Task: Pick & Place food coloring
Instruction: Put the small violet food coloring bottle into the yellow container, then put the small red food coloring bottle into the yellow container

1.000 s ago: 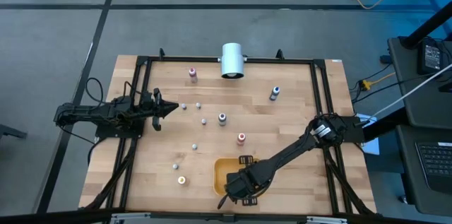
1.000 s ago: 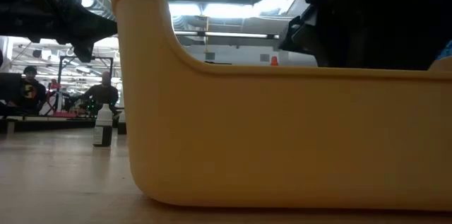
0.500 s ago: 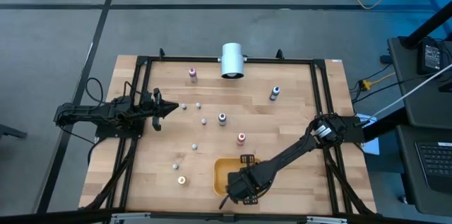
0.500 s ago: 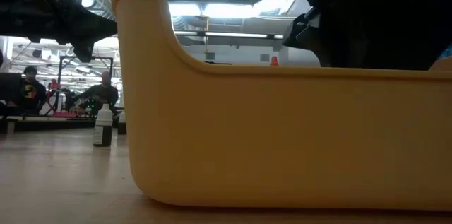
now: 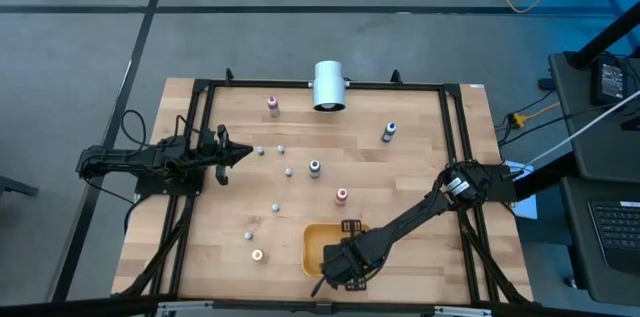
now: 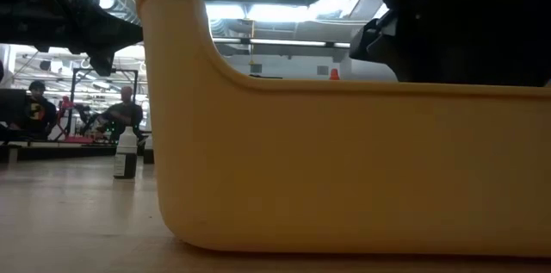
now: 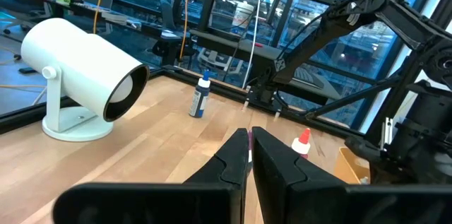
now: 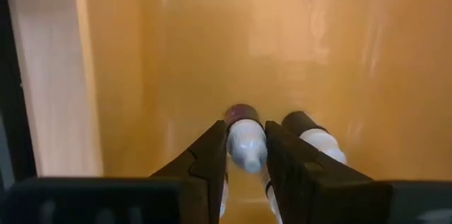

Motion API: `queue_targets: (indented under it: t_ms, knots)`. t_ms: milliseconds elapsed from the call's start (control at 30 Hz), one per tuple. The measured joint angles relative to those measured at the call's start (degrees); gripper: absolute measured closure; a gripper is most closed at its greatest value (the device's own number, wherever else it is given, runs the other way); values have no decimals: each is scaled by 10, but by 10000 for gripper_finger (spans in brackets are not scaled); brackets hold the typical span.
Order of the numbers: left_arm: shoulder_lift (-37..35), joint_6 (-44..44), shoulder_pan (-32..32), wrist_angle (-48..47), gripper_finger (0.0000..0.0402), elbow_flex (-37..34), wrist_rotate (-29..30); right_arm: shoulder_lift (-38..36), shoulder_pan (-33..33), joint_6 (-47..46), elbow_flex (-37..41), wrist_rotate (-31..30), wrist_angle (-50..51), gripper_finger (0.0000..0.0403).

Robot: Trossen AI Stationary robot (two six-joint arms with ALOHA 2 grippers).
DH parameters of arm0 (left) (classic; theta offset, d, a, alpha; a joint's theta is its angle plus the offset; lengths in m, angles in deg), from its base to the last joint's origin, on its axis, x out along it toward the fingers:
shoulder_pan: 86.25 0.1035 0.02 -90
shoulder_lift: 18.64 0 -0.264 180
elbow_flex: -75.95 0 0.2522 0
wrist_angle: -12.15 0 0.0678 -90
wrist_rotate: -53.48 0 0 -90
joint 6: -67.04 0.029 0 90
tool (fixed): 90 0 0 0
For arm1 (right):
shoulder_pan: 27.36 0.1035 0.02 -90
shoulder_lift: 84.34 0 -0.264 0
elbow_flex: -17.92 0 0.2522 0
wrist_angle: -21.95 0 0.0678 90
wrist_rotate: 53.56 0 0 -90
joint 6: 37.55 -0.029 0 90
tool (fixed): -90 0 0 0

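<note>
The orange tray [image 5: 318, 247] stands at the table's near edge; its wall fills the low view [image 6: 344, 161]. My right gripper [image 5: 345, 267] reaches down into it and is part open around a tiny bottle with a white top and dark red lower part. A second tiny bottle [image 8: 314, 133] lies on the tray floor beside it. Several more tiny bottles stand on the table: pink [image 5: 272, 104], blue [image 5: 389, 132], red [image 5: 342, 196]. My left gripper [image 5: 240, 152] waits shut and empty at the left, also in its wrist view [image 7: 249, 150]. My right gripper has the tiny bottle's white top [image 8: 247, 155] between its two fingers, just above the dark red body [image 8: 242, 114]. The fingers point down into the tray and lie along the bottle. Whether the bottle rests on the tray floor, I cannot tell.
A big white cylinder [image 5: 328, 85] stands at the far edge, also in the left wrist view [image 7: 85, 75]. Small whitish bottles [image 5: 281, 145] are scattered mid-table. One bottle [image 6: 126, 152] shows left of the tray. A black frame [image 5: 200, 87] borders the table. People sit in the room behind.
My right gripper has shifted a little toward the table's right edge inside the tray, opening around the bottle.
</note>
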State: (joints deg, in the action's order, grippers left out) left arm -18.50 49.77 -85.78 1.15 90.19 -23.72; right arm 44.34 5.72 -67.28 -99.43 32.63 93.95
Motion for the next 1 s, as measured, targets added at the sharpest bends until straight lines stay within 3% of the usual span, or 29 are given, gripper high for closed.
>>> queue_targets:
  t_ms: [200,367,567,667,833,933,1000]
  knots:
    - [0,0,0,0,384,0,0,1,0,0,-4,1,4,279]
    - [0,0,0,0,384,0,0,0,0,31,-51,-7,34,272]
    - [0,0,0,0,384,0,0,-30,-12,75,-139,-70,148,278]
    - [0,0,0,0,384,0,0,-73,-33,106,-168,-124,151,280]
    - [0,0,0,0,384,0,0,-176,-89,216,-148,-209,49,280]
    - [0,0,0,0,384,0,0,-248,-144,300,-67,-195,-58,280]
    - [0,0,0,0,384,0,0,-304,-186,348,14,-150,-136,280]
